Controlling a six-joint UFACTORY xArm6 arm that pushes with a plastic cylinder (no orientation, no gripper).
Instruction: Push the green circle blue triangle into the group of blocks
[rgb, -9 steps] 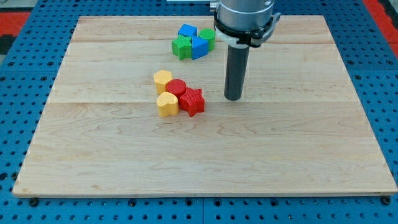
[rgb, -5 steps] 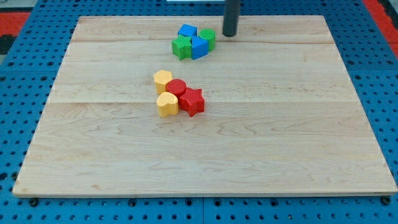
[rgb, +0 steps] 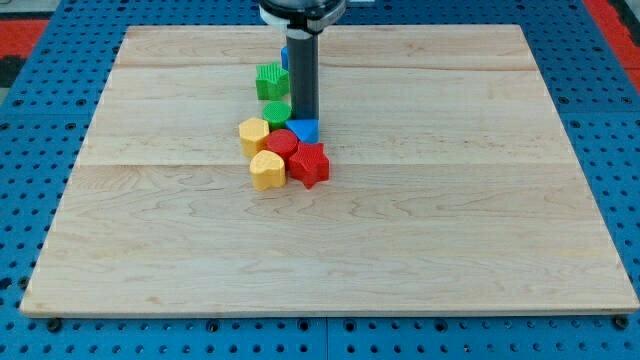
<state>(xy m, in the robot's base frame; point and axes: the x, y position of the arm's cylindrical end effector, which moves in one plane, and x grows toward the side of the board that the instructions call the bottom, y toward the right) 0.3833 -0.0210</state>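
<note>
My tip (rgb: 304, 118) rests just above the blue triangle (rgb: 305, 131), touching its top edge. The green circle (rgb: 277, 110) lies just left of the rod. Both now sit against the group: a yellow hexagon (rgb: 254, 132), a red circle (rgb: 282, 142), a red star (rgb: 310, 163) and a yellow heart (rgb: 268, 170). The blue triangle touches the red circle and the red star. The green circle touches the yellow hexagon and the red circle.
A green block (rgb: 270, 80) stands alone above the green circle. A blue block (rgb: 286, 56) is mostly hidden behind the rod. All lie on a wooden board (rgb: 450, 200) on a blue pegboard table.
The rod swung to the top of the board, then came down-left, pushing the blue triangle and green circle down into the red and yellow group. The green block shifted left.
</note>
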